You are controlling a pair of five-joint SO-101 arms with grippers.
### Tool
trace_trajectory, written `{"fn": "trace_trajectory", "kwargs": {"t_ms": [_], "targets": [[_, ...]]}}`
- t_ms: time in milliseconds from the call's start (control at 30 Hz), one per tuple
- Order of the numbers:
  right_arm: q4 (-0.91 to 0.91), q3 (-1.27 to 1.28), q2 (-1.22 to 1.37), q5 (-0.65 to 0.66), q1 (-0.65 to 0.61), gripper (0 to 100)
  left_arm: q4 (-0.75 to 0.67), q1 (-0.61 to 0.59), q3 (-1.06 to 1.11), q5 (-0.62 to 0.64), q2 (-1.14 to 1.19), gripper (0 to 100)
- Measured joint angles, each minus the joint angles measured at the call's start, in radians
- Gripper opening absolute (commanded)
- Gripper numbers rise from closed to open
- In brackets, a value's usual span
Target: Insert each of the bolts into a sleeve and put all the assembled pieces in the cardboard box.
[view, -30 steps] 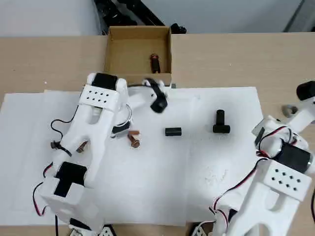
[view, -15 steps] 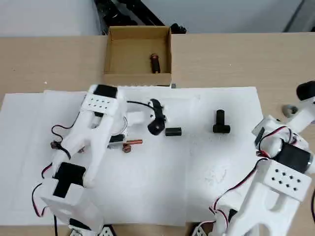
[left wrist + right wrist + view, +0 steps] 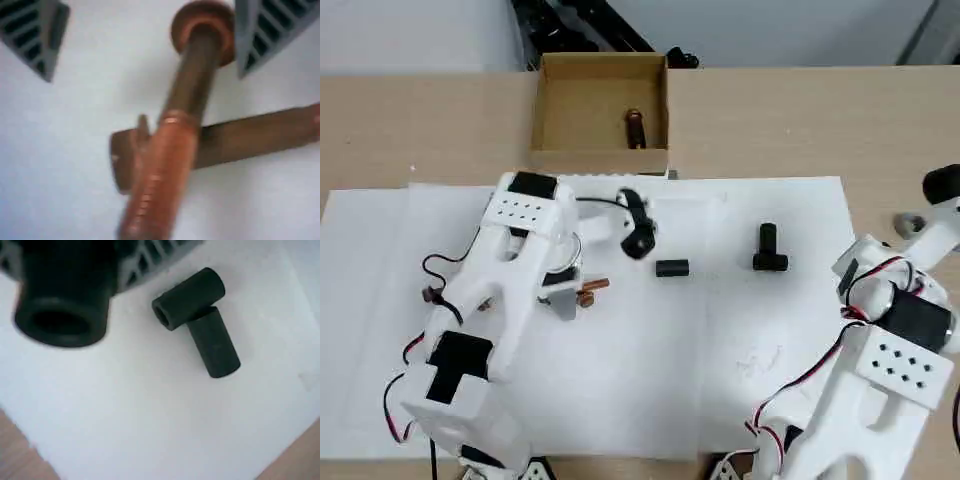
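Shifted over the bolts (image 3: 187, 107), the left jaws gape; right jaws grip a sleeve (image 3: 61, 310).

Open cardboard box (image 3: 580, 110) holds one assembled piece (image 3: 635, 128). On the white sheet (image 3: 650, 370), a copper bolt (image 3: 197, 90) crosses a second bolt (image 3: 250, 135). A lone sleeve (image 3: 671, 268) lies near two touching sleeves (image 3: 192, 297). A fourth sleeve (image 3: 65, 285) appears lifted.

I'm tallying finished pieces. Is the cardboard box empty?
No, one small piece lies inside the cardboard box, near its right wall.
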Motion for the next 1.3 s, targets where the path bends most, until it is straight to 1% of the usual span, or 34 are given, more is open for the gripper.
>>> {"fn": "trace_trajectory", "kwargs": {"t_ms": [67, 100, 167, 267, 467, 667, 700, 733, 867, 967, 1300], "targets": [[0.0, 0.0, 0.0, 0.0, 0.0, 0.3, 0.051, 0.0, -0.052, 0.043, 0.0, 26], [0.0, 0.0, 0.0, 0.0, 0.0, 0.3, 0.074, 0.003, -0.087, 0.084, 0.0, 26], [0.0, 0.0, 0.0, 0.0, 0.0, 0.3, 0.12, 0.008, -0.172, 0.198, 0.0, 26], [0.0, 0.0, 0.0, 0.0, 0.0, 0.3, 0.153, 0.008, -0.279, 0.414, 0.0, 26], [0.0, 0.0, 0.0, 0.0, 0.0, 0.3, 0.157, 0.011, -0.31, 0.953, -0.005, 25], [0.0, 0.0, 0.0, 0.0, 0.0, 0.3, 0.16, 0.011, -0.308, 1.6, -0.005, 25], [0.0, 0.0, 0.0, 0.0, 0.0, 0.3, 0.16, 0.011, -0.308, 1.692, -0.005, 25], [0.0, 0.0, 0.0, 0.0, 0.0, 0.3, 0.16, 0.011, -0.308, 1.749, -0.005, 25], [0.0, 0.0, 0.0, 0.0, 0.0, 0.3, 0.152, 0.011, -0.235, 1.857, -0.006, 25], [0.0, 0.0, 0.0, 0.0, 0.0, 0.3, 0.103, 0.011, -0.16, 1.916, -0.006, 26], [0.0, 0.0, 0.0, 0.0, 0.0, 0.3, 0.103, 0.011, -0.126, 1.938, 0.114, 26]]}}
